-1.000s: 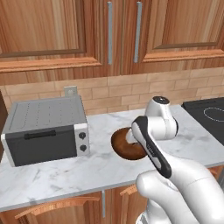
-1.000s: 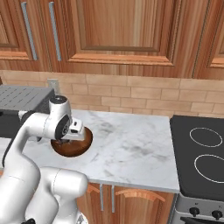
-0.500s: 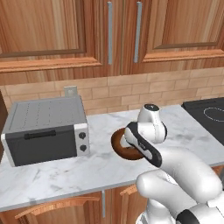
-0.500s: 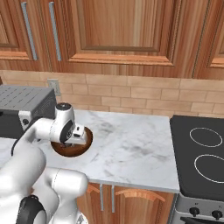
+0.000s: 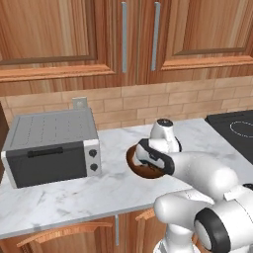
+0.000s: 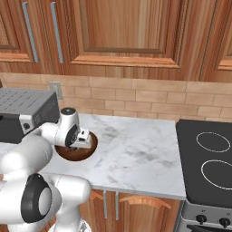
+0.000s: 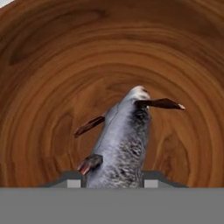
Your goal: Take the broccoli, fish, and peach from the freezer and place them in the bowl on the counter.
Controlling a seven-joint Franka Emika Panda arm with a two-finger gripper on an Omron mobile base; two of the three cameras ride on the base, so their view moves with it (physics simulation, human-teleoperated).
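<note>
My gripper is shut on the fish, a grey speckled body with dark reddish fins that points away from the hand. The fish hangs low inside the bowl, whose glossy brown wood grain surrounds it. From the base, the bowl sits on the counter right of the toaster oven, with the white hand bent down into it. In the right base view the gripper dips over the bowl. The broccoli, the peach and the freezer are out of view.
A grey toaster oven stands on the counter just left of the bowl. A black stove top borders the counter on the right. Wooden wall cabinets hang above a brick backsplash.
The hand has swung down and towards the bowl's middle, carrying the fish from above the rim into the bowl. The grip has stayed shut.
</note>
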